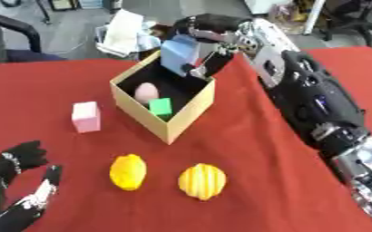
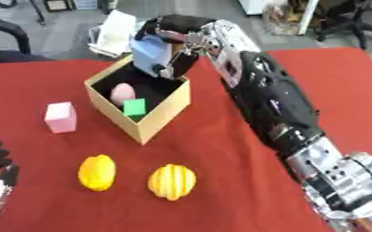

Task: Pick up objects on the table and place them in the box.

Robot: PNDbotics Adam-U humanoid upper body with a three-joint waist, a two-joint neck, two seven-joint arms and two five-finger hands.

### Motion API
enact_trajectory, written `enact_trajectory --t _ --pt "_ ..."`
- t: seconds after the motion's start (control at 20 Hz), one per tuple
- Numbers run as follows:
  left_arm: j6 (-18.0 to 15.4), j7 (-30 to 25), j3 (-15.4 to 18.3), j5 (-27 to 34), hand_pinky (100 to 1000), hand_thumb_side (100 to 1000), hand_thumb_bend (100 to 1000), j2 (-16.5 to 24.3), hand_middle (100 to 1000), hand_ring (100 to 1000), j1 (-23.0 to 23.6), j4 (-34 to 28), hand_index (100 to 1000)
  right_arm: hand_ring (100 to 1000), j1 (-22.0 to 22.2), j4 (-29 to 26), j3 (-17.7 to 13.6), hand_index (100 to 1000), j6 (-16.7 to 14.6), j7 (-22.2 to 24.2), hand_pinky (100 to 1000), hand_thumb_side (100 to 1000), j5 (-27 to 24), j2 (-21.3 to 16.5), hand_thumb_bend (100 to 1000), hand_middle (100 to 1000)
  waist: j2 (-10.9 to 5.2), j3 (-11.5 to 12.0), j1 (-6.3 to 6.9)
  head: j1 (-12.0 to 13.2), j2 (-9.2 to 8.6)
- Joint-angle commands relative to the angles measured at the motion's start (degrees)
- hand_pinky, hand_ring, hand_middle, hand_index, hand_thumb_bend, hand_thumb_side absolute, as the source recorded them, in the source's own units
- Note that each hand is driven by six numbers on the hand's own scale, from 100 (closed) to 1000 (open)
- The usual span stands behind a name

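Over tan box, R hand fingers grip pale-blue block.

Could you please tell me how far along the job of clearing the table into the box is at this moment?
Done: a pale pink egg-shaped object and a green cube lie inside the open tan cardboard box. In hand: the right hand holds a light blue block above the box's far corner. Left: a pink block, a yellow lemon-like fruit and a ribbed yellow-orange fruit on the red tablecloth. The left hand rests open at lower left.
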Motion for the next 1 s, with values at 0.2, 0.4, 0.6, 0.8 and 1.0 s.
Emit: enact_trajectory --t 0.2,0.4,0.6,0.8,1.0 --pt "-0.1 0.33 0.59 -0.21 750 425 378 0.39 638 656 0.02 -0.53 803 692 0.24 -0.6 1.25 871 -0.84 3.23 739 370 -0.35 -0.02 108 785 -2.12 -0.59 -0.78 0.46 0.35" --pt "-0.09 0.42 0.68 -0.22 751 426 377 0.45 638 656 0.15 -0.49 803 774 1.12 -0.18 1.69 912 1.06 3.35 790 504 1.64 0.1 197 842 -2.18 -0.82 -0.8 0.5 0.38" --pt "-0.1 0.42 0.62 -0.22 751 427 375 0.35 638 656 0.13 -0.48 803 831 1.52 0.65 1.39 936 2.11 2.33 829 554 4.31 0.41 237 898 -2.21 -0.77 -0.75 0.38 0.27" --pt "-0.09 0.45 0.63 -0.22 751 428 375 0.32 638 657 0.09 -0.48 804 871 1.43 1.75 0.59 957 2.48 0.15 864 625 6.29 0.7 277 946 -2.2 -0.67 -0.75 0.22 0.21" --pt "-0.12 0.39 0.57 -0.23 751 428 375 0.33 639 661 0.05 -0.45 804 912 1.09 2.01 0.27 969 2.46 -2.24 897 678 7.19 0.87 321 973 -2.22 -0.6 -0.92 0.17 0.3"
